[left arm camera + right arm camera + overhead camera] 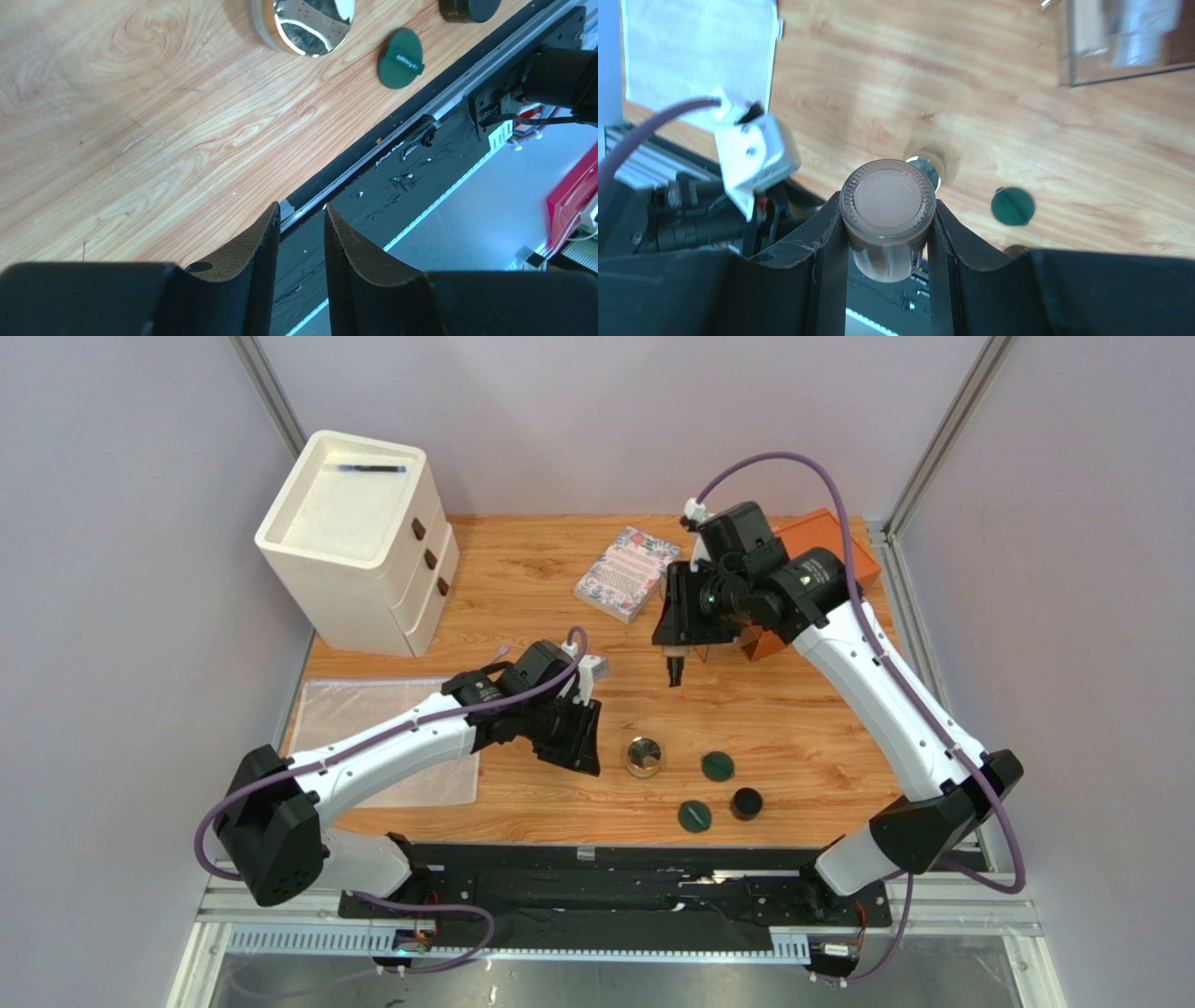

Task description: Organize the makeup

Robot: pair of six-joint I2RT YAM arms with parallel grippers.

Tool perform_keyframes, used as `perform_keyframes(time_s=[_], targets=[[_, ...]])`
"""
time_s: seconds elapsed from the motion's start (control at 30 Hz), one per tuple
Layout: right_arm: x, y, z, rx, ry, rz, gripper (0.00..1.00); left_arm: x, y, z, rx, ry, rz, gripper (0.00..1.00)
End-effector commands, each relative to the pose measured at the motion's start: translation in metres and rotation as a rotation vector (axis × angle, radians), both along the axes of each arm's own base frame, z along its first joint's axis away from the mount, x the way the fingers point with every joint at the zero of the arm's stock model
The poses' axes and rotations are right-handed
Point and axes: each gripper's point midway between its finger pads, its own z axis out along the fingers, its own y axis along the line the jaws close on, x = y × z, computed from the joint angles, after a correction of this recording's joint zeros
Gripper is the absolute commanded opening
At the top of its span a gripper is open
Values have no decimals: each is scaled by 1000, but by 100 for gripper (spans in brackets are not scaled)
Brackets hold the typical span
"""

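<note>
Above the wooden worktop (533,574), the left end effector (302,238) hangs empty, its jaws narrow, while the right end effector (889,217) clamps a dark-capped tube (887,196) toward the back. The gold-rimmed compact (644,755) lies near the front edge. The tube looks light, stiff and slick; squeezing squarely across its round sides seems safest

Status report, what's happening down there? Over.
Right tool shut on dark-capped tube, held high. Left tool open, empty, near compact. Nothing in the way.
</note>
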Motion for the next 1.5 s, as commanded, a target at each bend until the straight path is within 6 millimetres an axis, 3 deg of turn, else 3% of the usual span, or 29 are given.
perform_keyframes(time_s=[0.0, 0.13, 0.3, 0.53, 0.67, 0.7, 0.73, 0.8, 0.83, 0.87, 1.2, 1.43, 1.47], targets=[[38, -14, 17, 16, -67, -46, 0, 15, -11, 24, -37, -69, -29, 35], [76, -37, 14, 5, -78, -132, 0, 19, -15, 28, -38, -74, -42, 35], [108, -59, 16, -42, -126, -197, 0, 23, -18, 28, -23, -76, -61, 35], [151, -81, -11, -86, -94, -277, 0, 28, -17, 31, -9, -77, -76, 35], [171, -83, -23, -90, -75, -299, 0, 32, -14, 34, 5, -86, -85, 34], [181, -89, -35, -122, -63, -324, 0, 33, -14, 36, 5, -89, -86, 34], [187, -91, -28, -119, -84, -333, 0, 34, -12, 36, 12, -87, -83, 34], [197, -98, -43, -167, -64, -347, 0, 36, -11, 37, 14, -91, -85, 34], [203, -101, -37, -176, -87, -359, 0, 37, -10, 36, 19, -87, -84, 34], [206, -107, -46, -216, -72, -373, 0, 38, -10, 37, 19, -89, -87, 34], [218, -134, -60, -382, -96, -397, 1, 49, -7, 34, 37, -71, -88, 32], [210, -136, -78, -413, -52, -356, 18, 56, -9, 30, 31, -46, -92, 31], [210, -136, -80, -414, -47, -355, 24, 57, -10, 30, 26, -46, -92, 31]])
